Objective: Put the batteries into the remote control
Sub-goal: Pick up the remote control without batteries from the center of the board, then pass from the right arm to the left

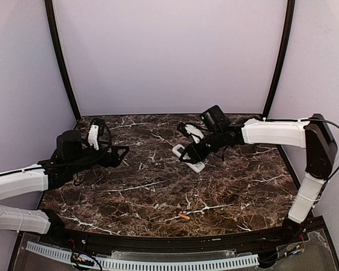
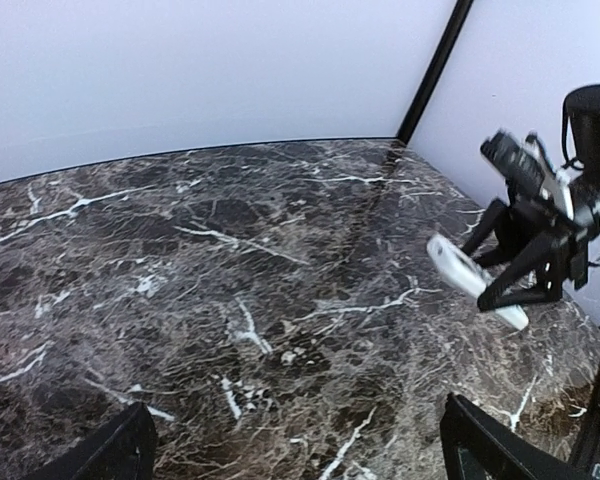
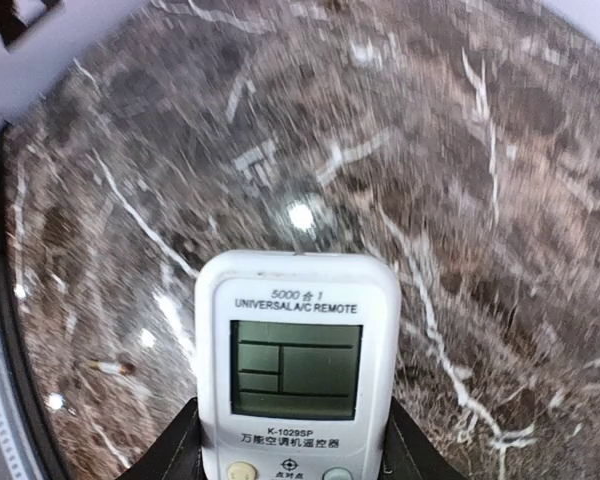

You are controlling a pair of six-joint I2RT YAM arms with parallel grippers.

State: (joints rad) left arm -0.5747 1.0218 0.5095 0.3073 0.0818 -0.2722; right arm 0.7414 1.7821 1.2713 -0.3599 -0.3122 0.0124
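One remote [image 3: 297, 352] in right end effector [image 3: 296, 456]

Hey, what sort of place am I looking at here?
Probably a robot test booth in a lab. Plain pale walls with black corner posts close in a marble-patterned table, and the right gripper holds a remote control.

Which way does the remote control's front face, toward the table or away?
Away: the remote control, held in the right tool, shows display and label to the right wrist camera.
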